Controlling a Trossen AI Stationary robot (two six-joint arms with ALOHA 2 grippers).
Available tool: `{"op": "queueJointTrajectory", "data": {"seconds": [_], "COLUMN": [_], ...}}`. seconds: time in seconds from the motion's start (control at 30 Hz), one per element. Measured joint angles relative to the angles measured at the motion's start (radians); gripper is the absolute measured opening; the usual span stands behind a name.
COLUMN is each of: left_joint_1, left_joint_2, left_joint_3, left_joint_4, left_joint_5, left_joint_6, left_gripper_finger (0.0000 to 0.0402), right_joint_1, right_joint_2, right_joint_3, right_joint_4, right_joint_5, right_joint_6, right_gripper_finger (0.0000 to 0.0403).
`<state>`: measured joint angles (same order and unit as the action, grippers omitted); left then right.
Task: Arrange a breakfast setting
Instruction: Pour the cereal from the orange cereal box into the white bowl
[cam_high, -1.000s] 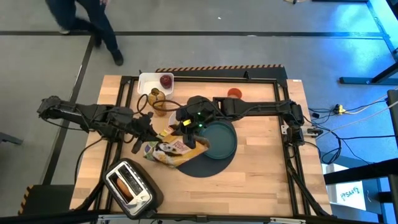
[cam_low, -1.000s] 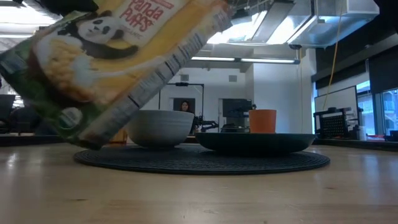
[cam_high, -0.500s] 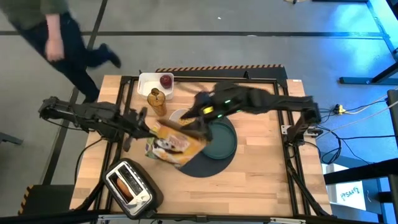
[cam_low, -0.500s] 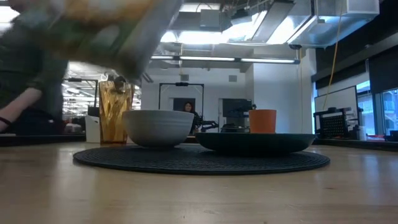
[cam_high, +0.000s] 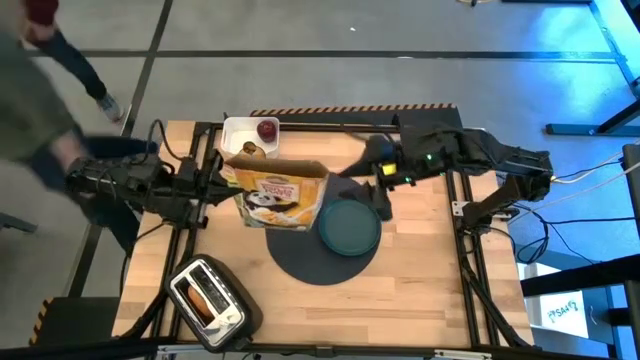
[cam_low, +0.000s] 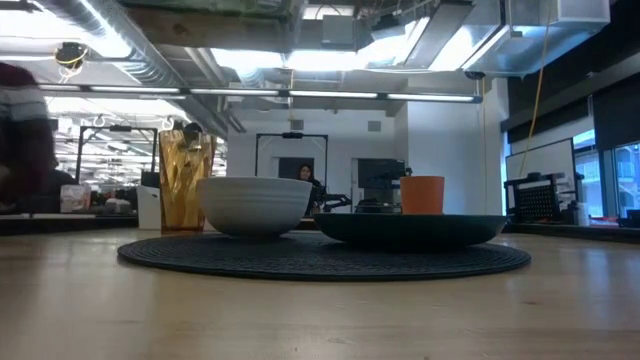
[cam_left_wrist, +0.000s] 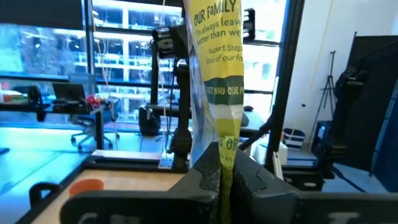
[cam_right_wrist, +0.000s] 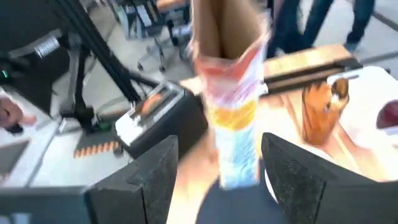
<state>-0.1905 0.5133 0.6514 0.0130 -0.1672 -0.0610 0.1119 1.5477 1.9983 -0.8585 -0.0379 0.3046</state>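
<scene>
My left gripper (cam_high: 218, 187) is shut on the yellow-green cereal bag (cam_high: 278, 195), which is held upright with its open top up, above the white bowl (cam_low: 255, 205). The bowl and the teal plate (cam_high: 350, 227) rest on the round dark-grey mat (cam_high: 315, 262). Behind the plate in the low view stands the small orange cup (cam_low: 422, 194). My right gripper (cam_high: 382, 200) is open near the plate's far right rim, clear of the bag (cam_right_wrist: 231, 106). A red fruit (cam_high: 266, 129) lies in a white tray (cam_high: 238, 131). My left gripper pinches the bag's flat side edge (cam_left_wrist: 225, 154) between its two fingers, low on the bag. The fingers come level from the table's left. The bag stands upright above the fingers, lifted clear of the table and the bowl.
A silver toaster (cam_high: 207, 300) with something brown in its slot stands at the near left corner. An amber glass (cam_low: 185, 180) stands by the white tray at the far side. A person moves past the table's far left corner. Bare wood lies near and right of the mat.
My right gripper has let go of the bag, opened, and drawn back up and toward the table's right edge. My left gripper has risen and tipped up, turning the bag from slanted over the bowl to upright. The bag has left the low view.
</scene>
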Motion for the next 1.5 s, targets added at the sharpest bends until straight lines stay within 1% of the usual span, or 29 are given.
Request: {"op": "queueJointTrajectory", "data": {"seconds": [0.13,0.2,0.27,0.33,0.4,0.53,0.63,0.7,0.83,1.03,1.07,1.17,1.27,1.3,1.37,1.43,1.5], "left_joint_1": [0.000,0.000,0.000,0.000,0.000,0.000,0.000,0.000,-0.001,-0.001,-0.002,-0.007,-0.023,-0.029,-0.041,-0.054,-0.067], "left_joint_2": [0.068,0.096,0.121,0.145,0.170,0.214,0.259,0.284,0.306,0.308,0.307,0.310,0.337,0.347,0.371,0.391,0.413], "left_joint_3": [0.000,0.000,0.000,0.000,0.000,0.000,0.000,0.000,0.000,0.000,0.000,0.000,0.000,0.000,0.000,0.000,0.000], "left_joint_4": [0.099,0.139,0.178,0.201,0.226,0.289,0.330,0.347,0.343,0.338,0.340,0.358,0.395,0.401,0.419,0.427,0.443], "left_joint_5": [0.000,0.002,0.012,0.020,0.021,0.027,0.022,-0.010,-0.074,-0.128,-0.127,-0.104,-0.101,-0.102,-0.102,-0.102,-0.103], "left_joint_6": [0.042,0.046,0.047,0.048,0.048,0.048,0.045,0.039,0.027,0.034,0.034,0.033,0.035,0.036,0.037,0.034,0.015], "left_gripper_finger": [0.0000,0.0000,0.0000,0.0000,0.0000,0.0000,0.0000,0.0000,0.0000,0.0000,0.0000,0.0000,0.0000,0.0000,0.0000,0.0000,0.0000], "right_joint_1": [0.043,0.055,0.054,0.051,0.051,0.052,0.054,0.054,0.064,0.070,0.069,0.070,0.062,0.057,0.057,0.057,0.058], "right_joint_2": [-0.024,-0.034,-0.041,-0.043,-0.042,-0.042,-0.040,-0.041,-0.040,-0.041,-0.041,-0.043,-0.034,-0.029,-0.018,-0.008,-0.008], "right_joint_3": [-0.049,-0.082,-0.114,-0.133,-0.145,-0.174,-0.181,-0.181,-0.181,-0.181,-0.181,-0.181,-0.181,-0.180,-0.181,-0.181,-0.181], "right_joint_4": [-0.001,0.029,0.056,0.087,0.110,0.224,0.227,0.227,0.226,0.209,0.206,0.194,0.193,0.187,0.161,0.139,0.121], "right_joint_5": [0.056,0.087,0.121,0.129,0.119,0.063,0.035,0.007,-0.069,-0.096,-0.084,0.002,0.020,0.019,0.019,0.019,0.018], "right_joint_6": [-0.001,0.002,0.003,0.003,0.002,0.003,0.002,0.003,0.006,0.002,0.003,0.004,0.005,0.005,0.003,-0.015,-0.035], "right_gripper_finger": [0.0222,0.0225,0.0232,0.0248,0.0269,0.0311,0.0324,0.0325,0.0314,0.0298,0.0297,0.0296,0.0291,0.0284,0.0257,0.0212,0.0152]}}
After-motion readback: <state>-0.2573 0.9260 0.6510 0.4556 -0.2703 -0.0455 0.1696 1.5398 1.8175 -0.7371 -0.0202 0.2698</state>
